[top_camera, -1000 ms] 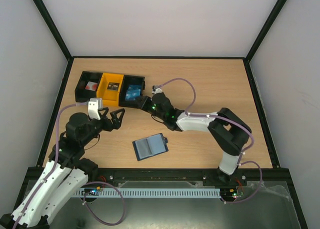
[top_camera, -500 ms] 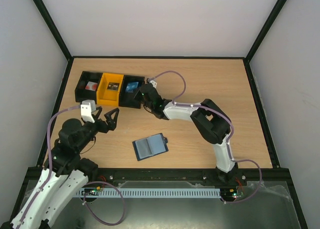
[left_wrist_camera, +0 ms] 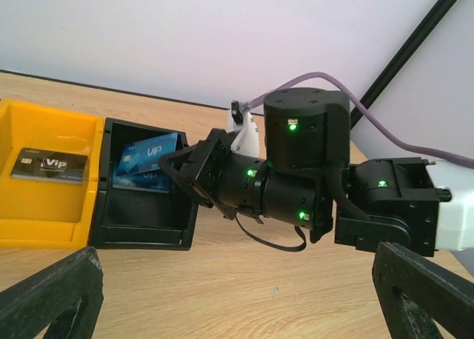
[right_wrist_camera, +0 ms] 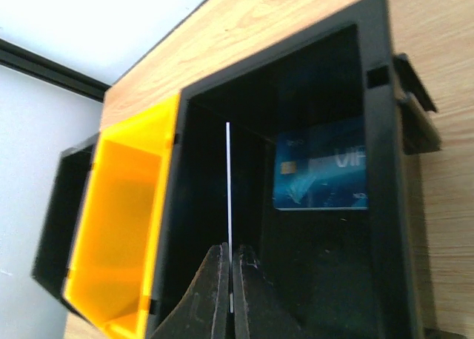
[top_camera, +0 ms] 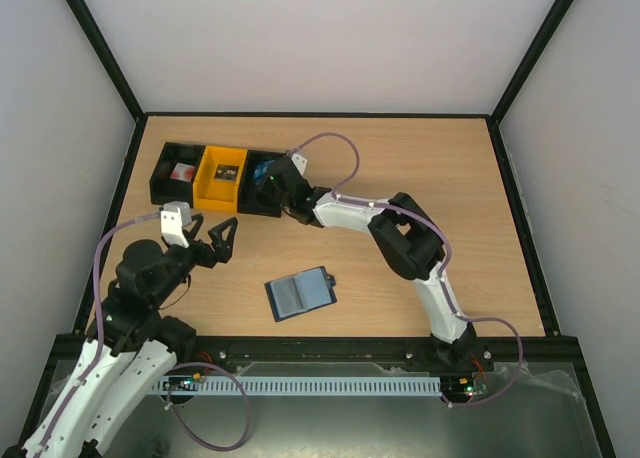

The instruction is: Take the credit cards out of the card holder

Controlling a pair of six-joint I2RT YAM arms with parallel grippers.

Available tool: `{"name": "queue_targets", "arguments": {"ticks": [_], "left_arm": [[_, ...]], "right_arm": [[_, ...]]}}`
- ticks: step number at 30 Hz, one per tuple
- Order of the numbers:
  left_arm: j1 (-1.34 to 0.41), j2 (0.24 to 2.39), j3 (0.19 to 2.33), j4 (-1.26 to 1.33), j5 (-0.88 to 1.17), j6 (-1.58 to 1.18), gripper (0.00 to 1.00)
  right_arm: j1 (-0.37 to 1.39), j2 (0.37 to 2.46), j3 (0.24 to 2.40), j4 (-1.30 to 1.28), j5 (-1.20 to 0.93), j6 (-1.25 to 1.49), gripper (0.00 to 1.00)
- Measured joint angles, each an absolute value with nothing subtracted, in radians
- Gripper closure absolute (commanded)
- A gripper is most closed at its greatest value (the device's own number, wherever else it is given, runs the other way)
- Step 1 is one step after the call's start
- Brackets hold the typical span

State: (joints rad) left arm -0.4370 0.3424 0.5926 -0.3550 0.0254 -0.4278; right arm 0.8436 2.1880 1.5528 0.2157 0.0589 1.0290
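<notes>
We find the right arm (top_camera: 405, 243) slung across the table (top_camera: 450, 158) from its base to the right-hand black bin (left_wrist_camera: 133, 232), barring the way there. Its fingers (right_wrist_camera: 215, 287) pinch a thin card (right_wrist_camera: 229, 191) edge-on over that bin's walled pocket, a blue card (right_wrist_camera: 318, 172) lying inside. Bare table surrounds the card holder (top_camera: 302, 293); the left fingers (top_camera: 229, 236), spread wide, have an unblocked path to it.

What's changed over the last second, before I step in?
The right tool swung farther away and leftward, from beside the black bin to over it, shut on a thin card seen edge-on. The left tool, open, drew back slightly toward its base. The card holder stayed put.
</notes>
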Motion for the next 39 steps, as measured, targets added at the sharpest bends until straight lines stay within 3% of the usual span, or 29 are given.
{"name": "queue_targets", "arguments": {"ticks": [17, 39], "left_arm": [[-0.437, 0.315, 0.592, -0.355, 0.027, -0.424, 0.00], [-0.437, 0.281, 0.591, -0.355, 0.013, -0.406, 0.00]], "right_arm": [[0.832, 2.303, 1.739, 0.096, 0.107, 1.021, 0.98], [0.830, 2.365, 1.774, 0.082, 0.143, 1.037, 0.98]]}}
